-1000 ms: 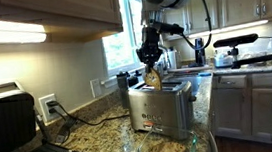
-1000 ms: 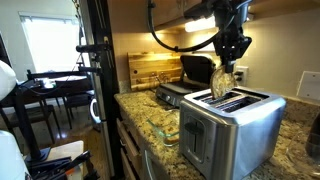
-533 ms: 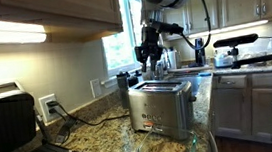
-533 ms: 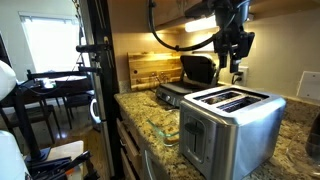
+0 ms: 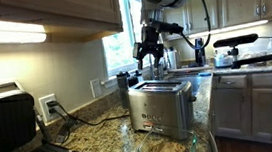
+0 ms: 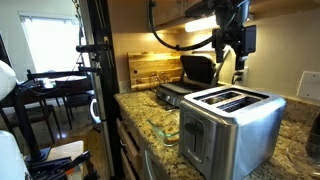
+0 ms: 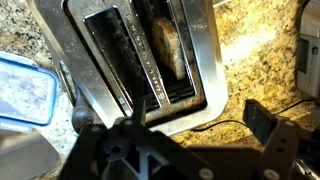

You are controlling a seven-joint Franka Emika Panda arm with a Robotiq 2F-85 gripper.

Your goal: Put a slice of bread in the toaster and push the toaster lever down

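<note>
The brushed steel toaster [image 5: 162, 106] [image 6: 228, 128] stands on the granite counter in both exterior views. In the wrist view a tan slice of bread [image 7: 170, 46] sits down inside one long slot of the toaster [image 7: 203, 62], and the other slot is dark. My gripper [image 5: 150, 56] [image 6: 238, 56] hangs a little above the toaster's top, open and empty. In the wrist view the gripper [image 7: 170, 120] shows its two black fingers spread wide over the toaster's edge and the counter.
A clear container with more bread slices [image 5: 164, 147] lies on the counter in front of the toaster. A big black grill press [image 5: 19, 132] stands to one side. A wooden board [image 6: 153, 70] and a black appliance [image 6: 196, 69] stand behind. A blue-lidded box [image 7: 22, 90] lies beside the toaster.
The gripper let go of the bread slice, which dropped into the toaster slot. Its jaws opened wide and it rose slightly above the toaster.
</note>
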